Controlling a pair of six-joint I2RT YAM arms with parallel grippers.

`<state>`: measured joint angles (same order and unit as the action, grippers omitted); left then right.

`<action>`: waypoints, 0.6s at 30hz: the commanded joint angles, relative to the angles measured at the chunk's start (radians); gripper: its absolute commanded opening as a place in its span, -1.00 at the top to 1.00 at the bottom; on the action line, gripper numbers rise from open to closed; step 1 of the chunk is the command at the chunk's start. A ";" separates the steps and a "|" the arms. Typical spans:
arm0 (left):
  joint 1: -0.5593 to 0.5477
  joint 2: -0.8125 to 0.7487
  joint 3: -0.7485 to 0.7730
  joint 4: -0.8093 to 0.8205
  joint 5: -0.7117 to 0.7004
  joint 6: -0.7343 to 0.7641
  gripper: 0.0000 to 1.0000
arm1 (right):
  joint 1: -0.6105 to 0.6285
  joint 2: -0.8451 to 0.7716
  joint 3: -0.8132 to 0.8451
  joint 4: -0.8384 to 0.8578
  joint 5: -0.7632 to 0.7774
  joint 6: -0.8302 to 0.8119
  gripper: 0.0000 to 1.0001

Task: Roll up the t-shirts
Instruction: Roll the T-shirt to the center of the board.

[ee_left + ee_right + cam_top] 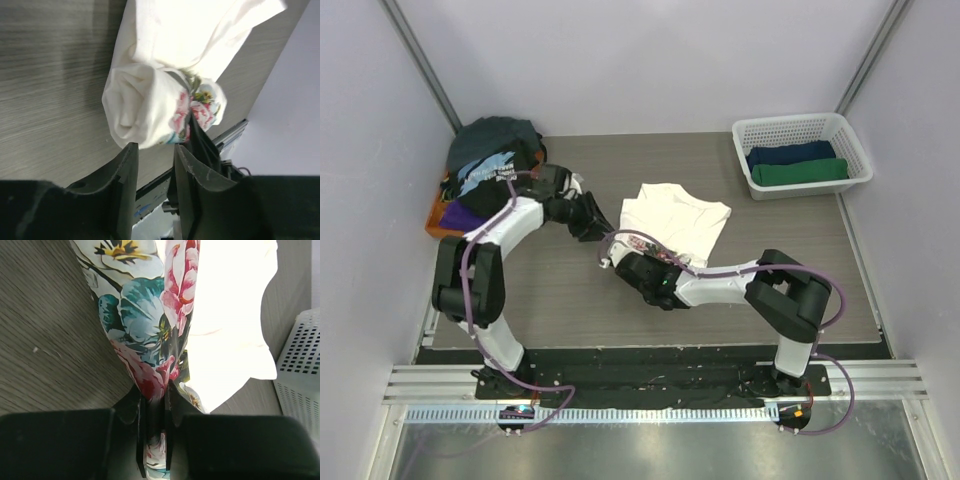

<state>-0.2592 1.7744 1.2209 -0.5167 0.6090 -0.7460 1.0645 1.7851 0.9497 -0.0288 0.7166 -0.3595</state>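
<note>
Logging from the overhead view: the cream-white t-shirt (pixel 685 215) lies near the middle of the bench (pixel 550 290). Its far part is spread flat and its near end is wound into a loose roll. Both arms reach in to that near end, one from each side.

Left fingers (pixel 590 222): at the left end of the roll. My left wrist view shows them parted, with bench and the edge rail visible through the gap. The rolled end of the shirt sits just past the tips, its lower edge about level with them. I see no cloth caught between them, so I read this side as open and holding nothing.

Right fingers (pixel 618 258): at the near edge of the roll. My right wrist view shows them drawn almost together, pinching a fold of the shirt's printed part, pink roses and teal leaves. The cloth runs down between them. The plain cream fabric spreads away beyond, to the right.

Far left corner: a heap of t-shirts (pixel 490 165) on the orange tray (pixel 434 218), with dark teal on top, black with pale-blue print below it and purple at the near side.

Far right corner: the white basket (pixel 860 150) holds a rolled navy t-shirt (pixel 790 153) and a rolled green t-shirt (pixel 800 172) side by side, navy the farther. The basket is well apart from the arms.
</note>
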 commanded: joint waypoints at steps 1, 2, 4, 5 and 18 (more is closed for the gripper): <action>0.064 -0.164 0.032 -0.012 -0.054 0.000 0.21 | -0.001 0.023 0.090 -0.114 -0.054 0.112 0.98; 0.074 -0.206 0.031 -0.014 -0.066 0.000 0.20 | -0.003 0.022 0.106 -0.120 -0.077 0.125 0.98; 0.090 -0.254 0.011 -0.019 -0.119 -0.001 0.18 | -0.015 0.011 0.121 -0.131 -0.158 0.160 0.98; 0.094 -0.294 0.000 -0.019 -0.135 0.000 0.17 | -0.023 0.011 0.144 -0.147 -0.184 0.174 0.98; 0.090 -0.475 -0.365 0.268 -0.160 -0.058 0.19 | -0.265 0.112 0.345 -0.329 -0.863 0.436 0.98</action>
<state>-0.1619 1.3338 0.9371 -0.4034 0.4530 -0.7658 0.8585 1.8580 1.2507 -0.3187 0.1364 -0.0635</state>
